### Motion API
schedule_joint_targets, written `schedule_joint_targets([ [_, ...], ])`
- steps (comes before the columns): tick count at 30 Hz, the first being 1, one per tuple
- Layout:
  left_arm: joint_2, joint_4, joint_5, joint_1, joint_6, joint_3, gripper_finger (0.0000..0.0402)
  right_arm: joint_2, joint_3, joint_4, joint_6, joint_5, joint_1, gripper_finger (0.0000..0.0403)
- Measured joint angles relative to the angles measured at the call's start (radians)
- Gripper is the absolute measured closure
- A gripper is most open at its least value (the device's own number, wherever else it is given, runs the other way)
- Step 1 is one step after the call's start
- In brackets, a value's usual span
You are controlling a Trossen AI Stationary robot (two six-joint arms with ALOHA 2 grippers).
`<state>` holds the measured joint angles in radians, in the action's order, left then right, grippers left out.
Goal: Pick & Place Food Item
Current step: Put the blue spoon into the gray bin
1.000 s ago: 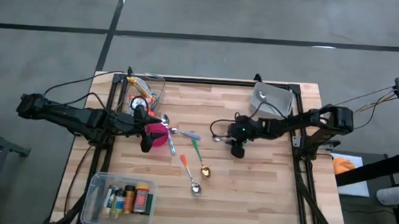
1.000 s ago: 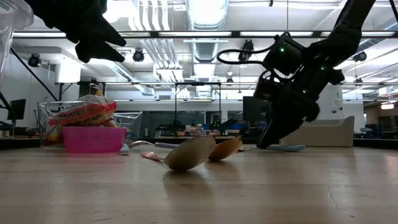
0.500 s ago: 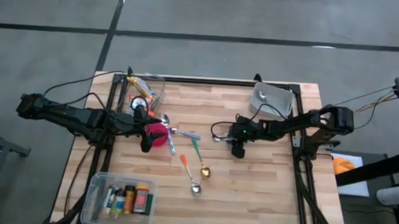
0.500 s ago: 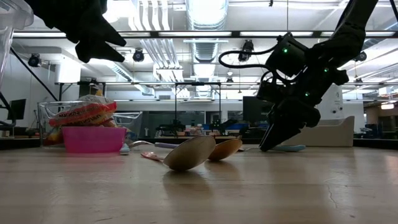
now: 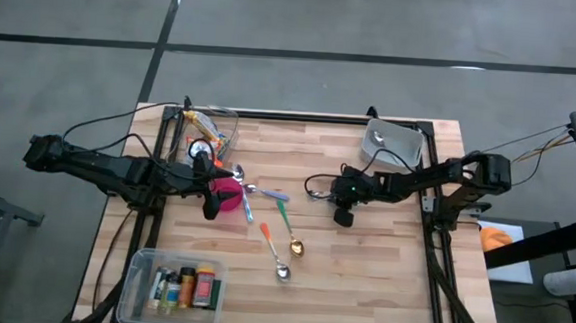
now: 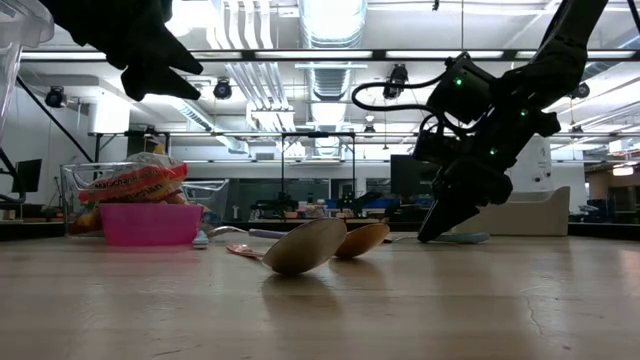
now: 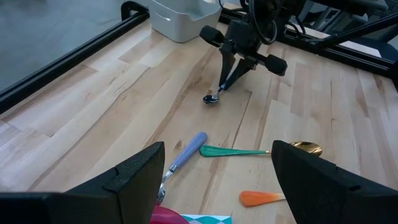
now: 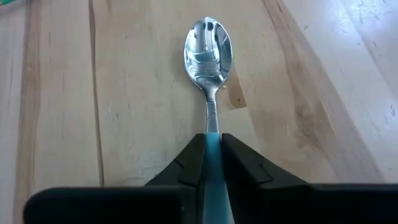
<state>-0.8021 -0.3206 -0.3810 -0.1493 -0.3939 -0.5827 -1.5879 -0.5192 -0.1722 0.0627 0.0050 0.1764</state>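
since the earlier frame the right gripper (image 8: 212, 163) has closed on the light-blue handle of the metal spoon (image 8: 209, 46); its bowl lies on the table (image 5: 382, 257). the narrow grip may let it swing or slip when lifted. the left gripper (image 7: 214, 180) hangs open above the pink bowl (image 5: 228, 195).

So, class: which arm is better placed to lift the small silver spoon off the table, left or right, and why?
Right. The right gripper is shut on the spoon, pinching its light blue handle, bowl resting on the table. The left gripper hangs open, apart from it, near the pink bowl.
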Motion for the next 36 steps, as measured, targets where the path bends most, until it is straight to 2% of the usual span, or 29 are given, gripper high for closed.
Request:
schedule_joint_targets([
  [5, 0.000, 0.000, 0.000, 0.000, 0.000, 0.000, 0.0104, 0.000, 0.000, 0.000, 0.013, 0.000, 0.000, 0.0356],
  [12, 0.000, 0.000, 0.000, 0.000, 0.000, 0.000, 0.0104, 0.000, 0.001, 0.000, 0.014, -0.001, 0.000, 0.0381],
  [36, 0.000, 0.000, 0.000, 0.000, 0.000, 0.000, 0.0104, 0.015, -0.024, 0.039, 0.017, 0.001, 0.000, 0.0370],
])
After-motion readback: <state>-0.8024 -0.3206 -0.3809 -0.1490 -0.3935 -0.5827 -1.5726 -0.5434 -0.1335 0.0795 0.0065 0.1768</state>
